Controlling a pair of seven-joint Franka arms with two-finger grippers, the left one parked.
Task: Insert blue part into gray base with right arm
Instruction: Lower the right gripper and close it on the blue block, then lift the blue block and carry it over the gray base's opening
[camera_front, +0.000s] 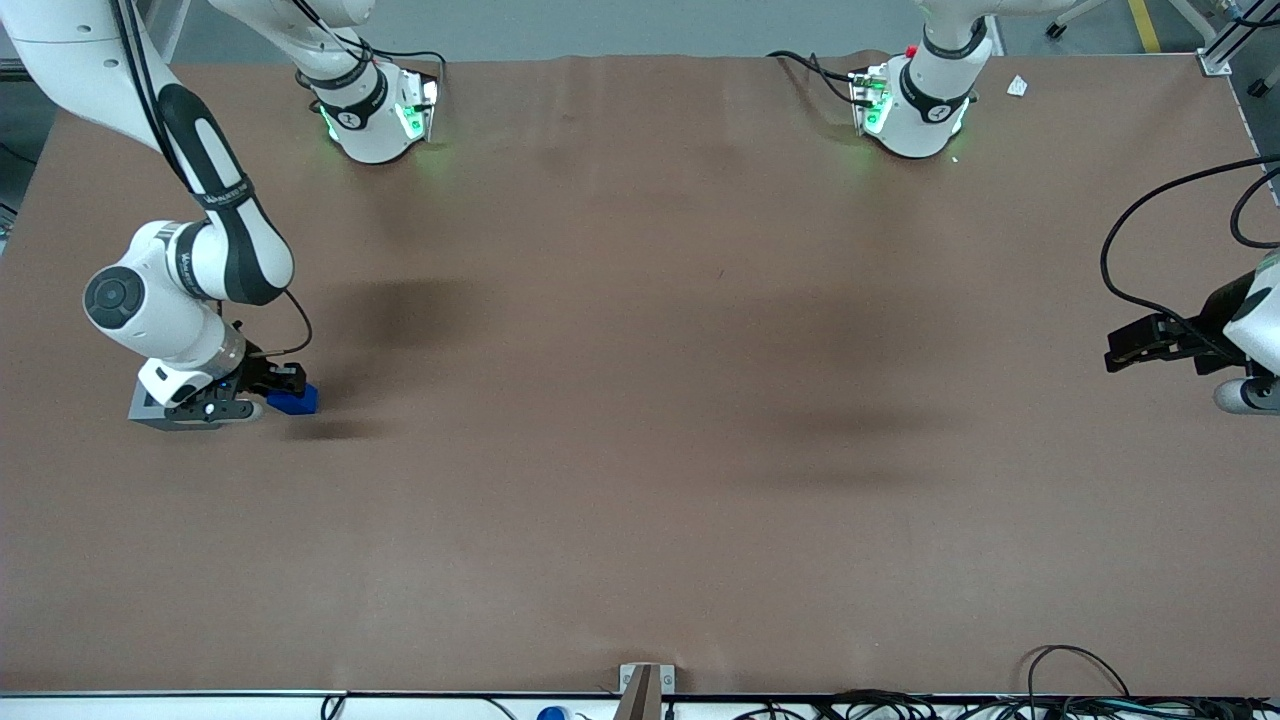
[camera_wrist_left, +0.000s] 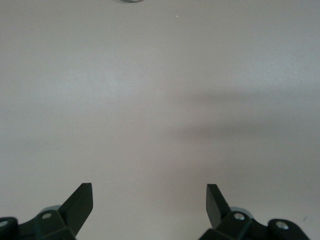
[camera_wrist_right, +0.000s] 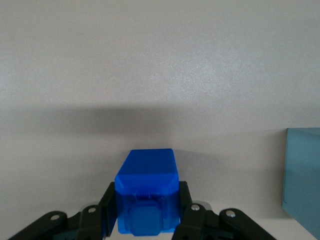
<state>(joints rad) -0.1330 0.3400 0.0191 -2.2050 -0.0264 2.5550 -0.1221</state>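
Small bright-blue plastic block (camera_wrist_right: 147, 192), rigid, light and likely slick, is clamped on its flat sides by the black two-finger gripper (camera_wrist_right: 146, 215) near the tabletop's working-arm edge, just beside the light-gray cube base (camera_wrist_right: 302, 175).

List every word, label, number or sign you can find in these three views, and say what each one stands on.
Lettering on the right arm's black sleeve panel: present, too small to read.
Round marks on the two arm bases: too small to read.
Blue part, held between the fingers of the gripper: no text.
Gray base beside it: no text.
Table: no text.
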